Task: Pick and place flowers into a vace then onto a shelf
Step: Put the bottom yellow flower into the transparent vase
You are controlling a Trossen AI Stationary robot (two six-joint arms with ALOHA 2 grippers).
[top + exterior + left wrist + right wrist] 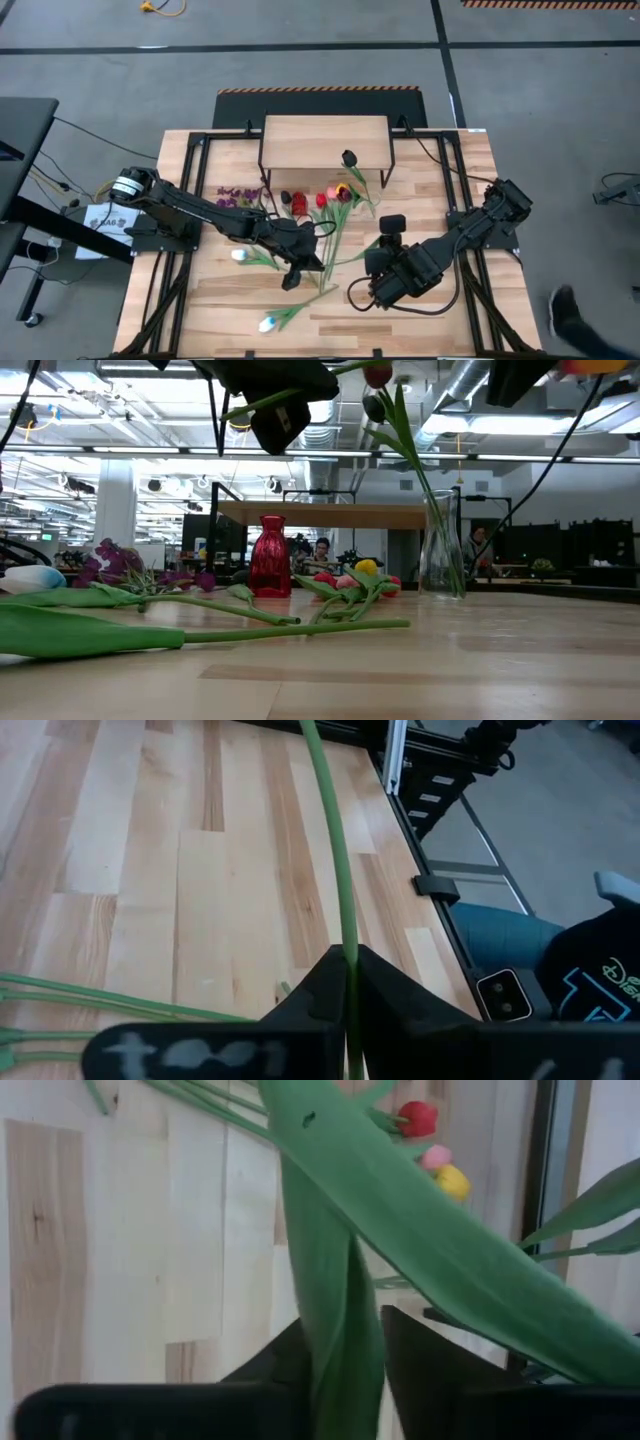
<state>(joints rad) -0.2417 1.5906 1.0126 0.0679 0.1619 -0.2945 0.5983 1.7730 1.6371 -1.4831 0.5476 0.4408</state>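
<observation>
Count: two vases, one red (269,569) and one clear glass (441,546), one shelf (325,141), two arms, two white tulips (240,255).

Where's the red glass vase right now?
The red glass vase stands upright toward the table's back in the low view, right of the purple blossoms and left of the clear vase.

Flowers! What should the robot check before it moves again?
1. Left claw shut on the thin stem: ok.
2. Right claw shut on the leafy stem: not ok, it is partly open.
3. Glass vase standing upright: ok.
4. Room in the vase beside the dark tulip: cannot tell.
5. Path to the vase free of loose tulips: not ok, they lie on the table close by it.
</observation>
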